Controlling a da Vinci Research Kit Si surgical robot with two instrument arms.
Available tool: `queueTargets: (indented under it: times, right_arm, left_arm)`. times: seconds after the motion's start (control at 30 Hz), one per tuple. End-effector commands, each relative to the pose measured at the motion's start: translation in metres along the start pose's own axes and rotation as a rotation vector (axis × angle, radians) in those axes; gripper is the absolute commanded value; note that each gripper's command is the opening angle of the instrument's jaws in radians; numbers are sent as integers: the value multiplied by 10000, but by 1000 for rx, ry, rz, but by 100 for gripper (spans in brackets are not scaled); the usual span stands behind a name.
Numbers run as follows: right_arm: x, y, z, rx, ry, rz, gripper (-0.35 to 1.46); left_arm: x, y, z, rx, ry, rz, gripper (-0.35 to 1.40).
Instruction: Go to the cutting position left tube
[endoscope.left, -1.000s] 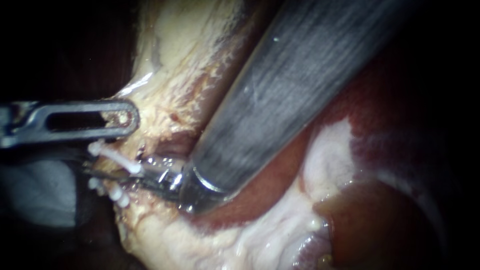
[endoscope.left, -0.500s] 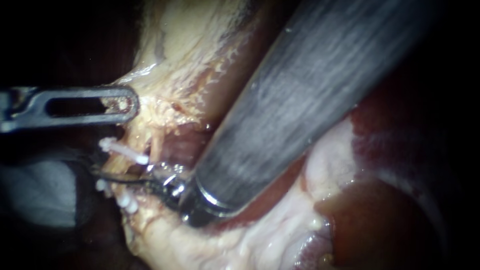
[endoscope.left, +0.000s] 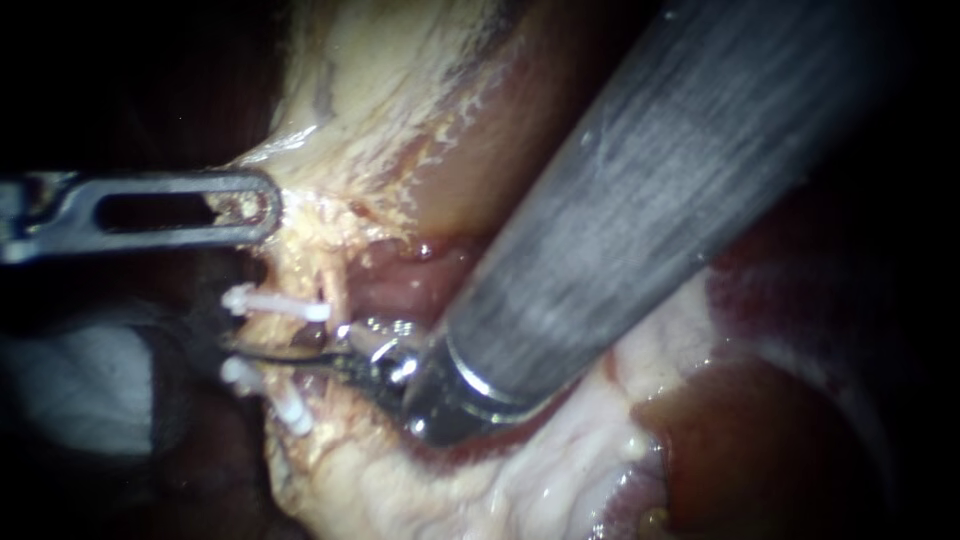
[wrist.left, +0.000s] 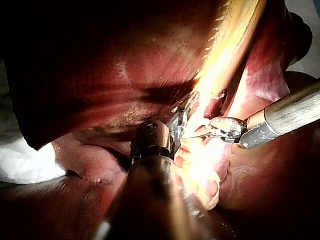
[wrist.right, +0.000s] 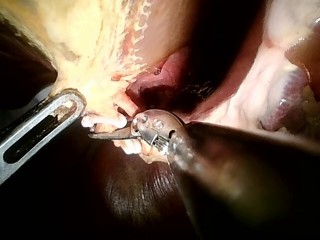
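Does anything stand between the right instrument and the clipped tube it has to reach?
Nothing visible does. The right instrument has its tip at the tube, in the gap between the upper clip and the lower clip.

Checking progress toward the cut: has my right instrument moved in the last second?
Yes. The right instrument has shifted rightward in the endoscope view, away from the left instrument, which moved up a little; the white clips shifted with it.
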Motion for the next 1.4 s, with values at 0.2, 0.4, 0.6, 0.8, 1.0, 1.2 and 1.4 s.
queueTargets:
  times: [0.2,0.4,0.6,0.8,1.0,1.2,1.4]
  right_arm:
    - [2,3,-3,-17,-14,8,-35]
    - [-3,8,-2,-41,-66,1,-35]
    - [-15,17,1,-57,-119,-15,-35]
    - [-26,24,10,-73,-171,-61,-35]
    - [-25,27,15,-69,-175,-113,-35]
    - [-24,29,21,-83,-172,-179,-35]
    - [-24,31,24,-87,-177,-291,-35]
  left_arm:
    - [0,0,0,0,0,0,-33]
    - [0,-1,0,-1,0,0,-33]
    - [1,0,1,-1,-1,0,-35]
    - [4,1,5,-2,-4,2,-35]
    - [5,2,5,-2,-4,2,-35]
    - [5,1,5,-2,-4,2,-35]
    - [5,1,5,-2,-4,1,-35]
